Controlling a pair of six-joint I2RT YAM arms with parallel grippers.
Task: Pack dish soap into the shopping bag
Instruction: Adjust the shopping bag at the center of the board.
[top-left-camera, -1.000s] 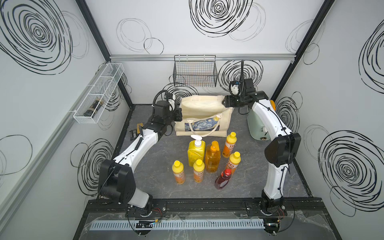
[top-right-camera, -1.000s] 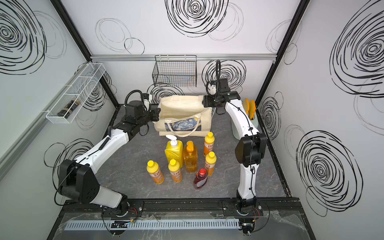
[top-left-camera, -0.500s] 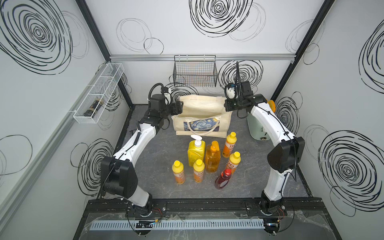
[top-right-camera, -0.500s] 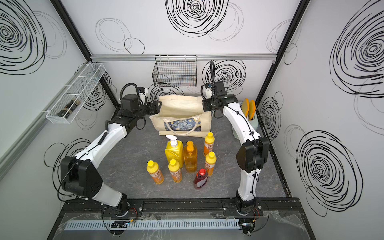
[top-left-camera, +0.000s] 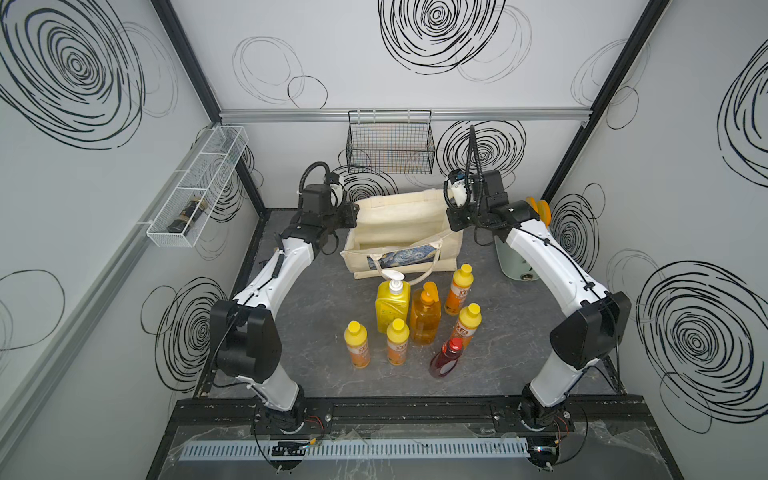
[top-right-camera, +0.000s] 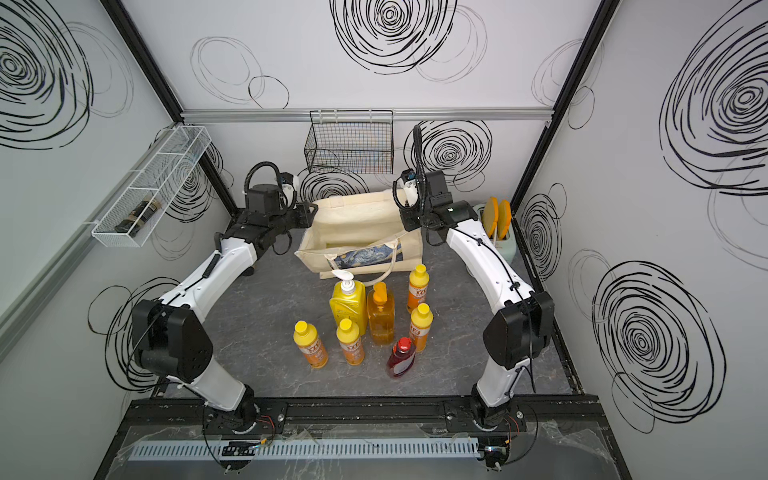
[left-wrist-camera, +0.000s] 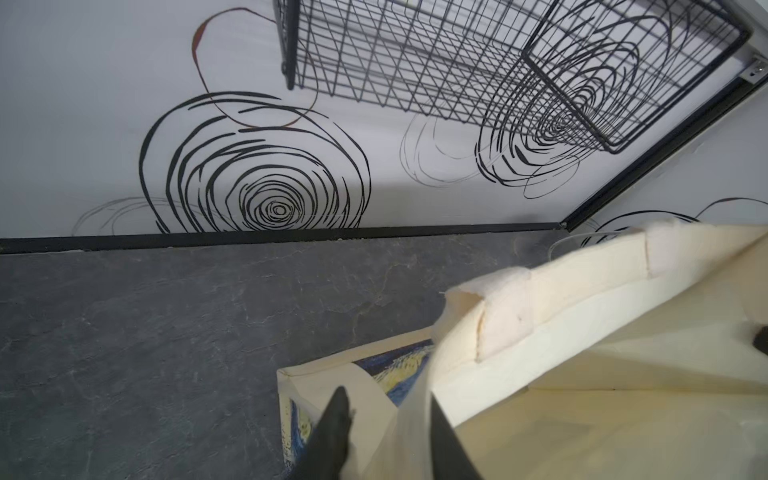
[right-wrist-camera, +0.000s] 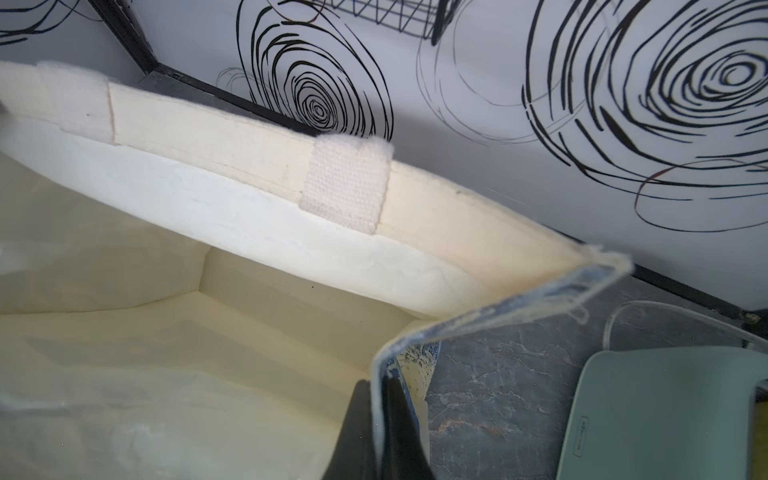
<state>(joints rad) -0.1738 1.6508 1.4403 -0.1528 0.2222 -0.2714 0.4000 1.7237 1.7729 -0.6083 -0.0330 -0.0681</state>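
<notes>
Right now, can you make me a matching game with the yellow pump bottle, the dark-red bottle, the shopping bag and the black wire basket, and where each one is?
Things:
1. yellow pump bottle
2. dark-red bottle
3. shopping bag
4. black wire basket

Places:
A. hanging on the back wall
B. in the front row of bottles
C. on the table behind all the bottles
D. just in front of the bag's picture

Pairs: 1-D, 2-B, 3-C, 4-A

we pinch the shopping bag (left-wrist-camera: 540, 316) at its rim with our left gripper (left-wrist-camera: 386, 399), one black finger (left-wrist-camera: 332, 432) outside by the bag's blue-and-yellow picture, the other inside. beyond the bag lies grey floor (left-wrist-camera: 166, 332), then a wall-hung black wire basket (left-wrist-camera: 457, 54).
</notes>
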